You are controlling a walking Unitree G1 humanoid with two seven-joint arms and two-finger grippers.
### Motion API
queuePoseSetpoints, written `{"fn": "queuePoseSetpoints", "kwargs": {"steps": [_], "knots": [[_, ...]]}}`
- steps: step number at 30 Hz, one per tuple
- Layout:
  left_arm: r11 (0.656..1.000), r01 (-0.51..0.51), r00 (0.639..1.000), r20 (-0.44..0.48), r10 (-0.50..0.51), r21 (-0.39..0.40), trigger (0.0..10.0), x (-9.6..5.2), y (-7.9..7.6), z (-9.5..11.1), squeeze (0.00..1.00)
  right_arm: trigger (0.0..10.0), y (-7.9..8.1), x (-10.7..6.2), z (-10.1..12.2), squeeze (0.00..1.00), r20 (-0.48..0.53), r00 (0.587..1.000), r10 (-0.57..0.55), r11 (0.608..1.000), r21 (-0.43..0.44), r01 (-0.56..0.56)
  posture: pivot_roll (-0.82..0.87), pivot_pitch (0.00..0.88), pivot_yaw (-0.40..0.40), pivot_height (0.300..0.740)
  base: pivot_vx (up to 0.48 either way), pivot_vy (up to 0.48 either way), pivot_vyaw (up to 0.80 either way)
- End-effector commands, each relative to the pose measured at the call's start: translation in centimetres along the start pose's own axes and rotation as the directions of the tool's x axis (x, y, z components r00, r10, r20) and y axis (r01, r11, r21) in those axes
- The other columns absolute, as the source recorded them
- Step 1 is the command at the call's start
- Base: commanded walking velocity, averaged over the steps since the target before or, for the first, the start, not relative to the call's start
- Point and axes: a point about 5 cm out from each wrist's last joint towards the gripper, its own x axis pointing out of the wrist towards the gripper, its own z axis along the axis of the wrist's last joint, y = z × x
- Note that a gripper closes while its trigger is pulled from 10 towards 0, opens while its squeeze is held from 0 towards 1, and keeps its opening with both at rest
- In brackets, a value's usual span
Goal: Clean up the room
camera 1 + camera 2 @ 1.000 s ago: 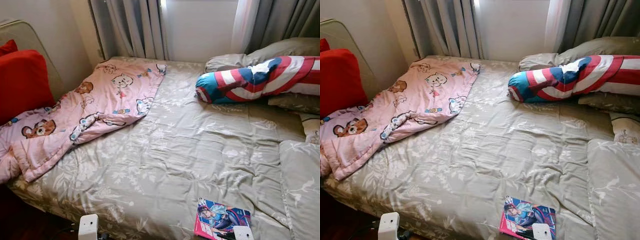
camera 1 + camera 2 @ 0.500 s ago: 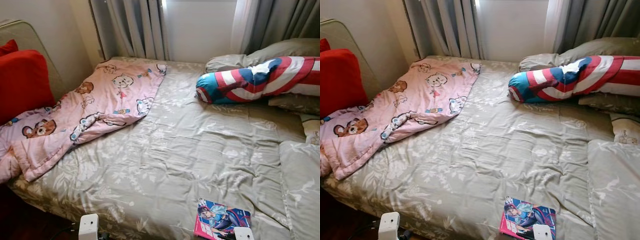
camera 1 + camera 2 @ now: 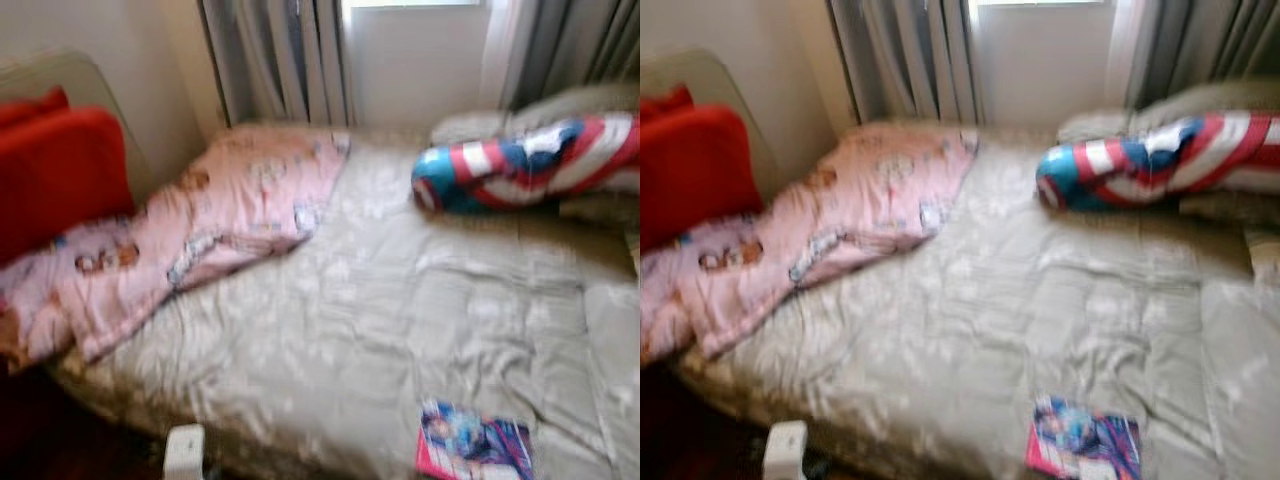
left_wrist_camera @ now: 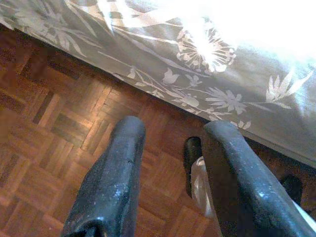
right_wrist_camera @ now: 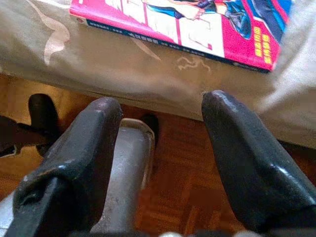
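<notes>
Bed (image 3: 400,330) under one grey-green floral cover, seen blurred in both eye views; one pink cartoon-print quilt (image 3: 200,225) lies crumpled over its left side, reaching toward the curtained window (image 3: 410,50); one long bolster (image 3: 530,165) in red, white and blue stripes lies across the far right, resting against grey pillows (image 3: 570,105); two red cushions (image 3: 55,165) stand at the left edge; one pink-and-blue comic book (image 3: 472,452) lies flat near the front edge of the bed, right of centre. Left gripper (image 4: 170,143) hangs over the parquet floor (image 4: 44,123) beside the bed skirt, fingers spread wide, holding nothing; right gripper (image 5: 163,116) hovers just below the bed's edge near the comic book, fingers likewise spread and empty.
</notes>
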Motion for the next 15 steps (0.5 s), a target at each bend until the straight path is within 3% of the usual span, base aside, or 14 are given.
{"fn": "queuePoseSetpoints", "kwargs": {"steps": [1,12,15], "knots": [[1.000,-0.018,1.000,-0.012,0.019,0.011,10.0,-0.1,0.8,-0.1,0.00,10.0,1.0,0.2,0.7,0.00,0.023,0.999,0.025,1.000,0.006,-0.025,-0.05,0.000,0.053,0.740,0.000,0.281,0.00],[1.000,-0.018,1.000,-0.017,0.019,0.017,10.0,-0.1,0.9,-0.2,0.00,10.0,3.6,0.6,1.7,0.00,0.036,0.998,0.053,0.999,0.002,-0.053,-0.05,0.000,0.055,0.740,0.000,0.282,0.00],[1.000,-0.018,1.000,-0.017,0.018,0.018,10.0,-0.1,0.9,-0.2,0.00,10.0,3.7,0.6,1.7,0.00,0.036,0.998,0.053,0.999,0.003,-0.053,-0.05,0.000,0.055,0.740,0.000,0.281,0.00]]}}
